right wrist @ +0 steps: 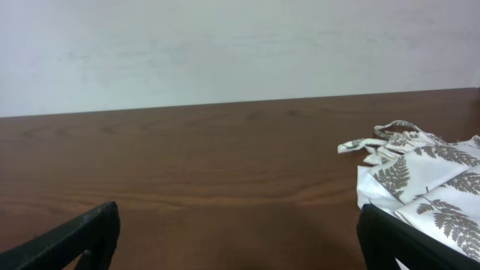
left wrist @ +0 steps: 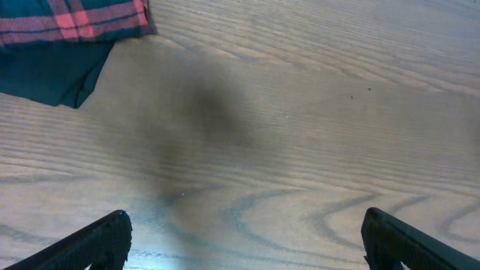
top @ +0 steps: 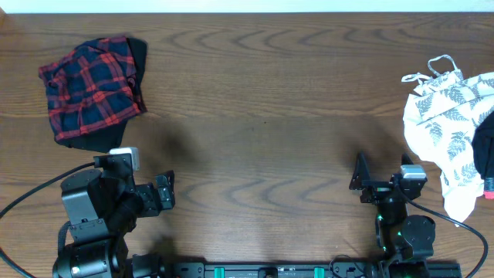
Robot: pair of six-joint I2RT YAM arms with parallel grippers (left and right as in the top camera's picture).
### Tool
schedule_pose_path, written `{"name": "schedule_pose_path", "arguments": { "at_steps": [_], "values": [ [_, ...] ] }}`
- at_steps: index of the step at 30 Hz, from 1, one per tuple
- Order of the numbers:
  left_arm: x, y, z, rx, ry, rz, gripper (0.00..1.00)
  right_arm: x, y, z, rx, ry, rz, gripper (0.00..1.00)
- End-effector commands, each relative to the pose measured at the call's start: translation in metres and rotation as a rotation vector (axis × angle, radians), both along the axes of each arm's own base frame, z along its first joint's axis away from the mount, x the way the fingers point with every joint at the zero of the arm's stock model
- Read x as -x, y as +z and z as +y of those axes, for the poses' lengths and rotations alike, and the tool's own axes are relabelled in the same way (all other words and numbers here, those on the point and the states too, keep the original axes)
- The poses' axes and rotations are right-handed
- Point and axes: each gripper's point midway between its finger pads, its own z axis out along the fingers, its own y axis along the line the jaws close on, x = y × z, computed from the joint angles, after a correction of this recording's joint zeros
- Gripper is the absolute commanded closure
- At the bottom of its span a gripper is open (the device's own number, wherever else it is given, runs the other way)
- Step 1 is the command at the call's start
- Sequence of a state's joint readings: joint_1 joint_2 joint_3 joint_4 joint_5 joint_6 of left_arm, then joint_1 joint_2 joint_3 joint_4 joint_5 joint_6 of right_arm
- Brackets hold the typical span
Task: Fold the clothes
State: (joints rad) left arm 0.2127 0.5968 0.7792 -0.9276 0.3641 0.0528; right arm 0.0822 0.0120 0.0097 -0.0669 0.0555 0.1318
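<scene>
Both wide open and empty, left gripper (top: 165,193) is still moving and right gripper (top: 384,171) sits parked, seemingly before reaching the crumpled plaid shirt (top: 89,93).

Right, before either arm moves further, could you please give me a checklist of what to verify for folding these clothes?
1. Left gripper open and empty: ok.
2. Right gripper open and empty: ok.
3. Red-and-navy plaid cloth shirt spread flat: not ok, bunched at the far left.
4. Plaid shirt free of the dark garment beneath it: cannot tell.
5. White leaf-print cloth garment spread flat: not ok, crumpled at the right edge.
6. Bare brown wooden table between the piles: ok.
</scene>
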Motion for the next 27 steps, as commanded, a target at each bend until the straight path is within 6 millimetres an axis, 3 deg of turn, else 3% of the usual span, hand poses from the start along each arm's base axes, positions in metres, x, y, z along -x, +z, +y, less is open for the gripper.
{"name": "schedule_pose_path", "arguments": {
  "at_steps": [1, 8, 11, 20, 27],
  "values": [
    [0.002, 0.002, -0.008, -0.005, -0.044, -0.013, 0.02, 0.000, -0.001, 0.000, 0.013, 0.004, -0.001, 0.01],
    [0.010, 0.016, -0.017, -0.099, -0.114, -0.137, 0.02, 0.000, -0.001, 0.000, 0.013, 0.004, -0.001, 0.01],
    [0.002, 0.017, -0.017, -0.164, -0.127, -0.258, 0.02, 0.000, -0.001, 0.000, 0.013, 0.004, -0.001, 0.01],
    [-0.030, -0.007, -0.020, -0.182, -0.103, -0.591, 0.02, 0.000, -0.001, 0.000, 0.013, 0.004, -0.001, 0.01],
    [-0.044, -0.002, -0.020, -0.207, -0.087, -0.806, 0.02, 0.000, -0.001, 0.000, 0.013, 0.004, -0.001, 0.01]
  ]
}}
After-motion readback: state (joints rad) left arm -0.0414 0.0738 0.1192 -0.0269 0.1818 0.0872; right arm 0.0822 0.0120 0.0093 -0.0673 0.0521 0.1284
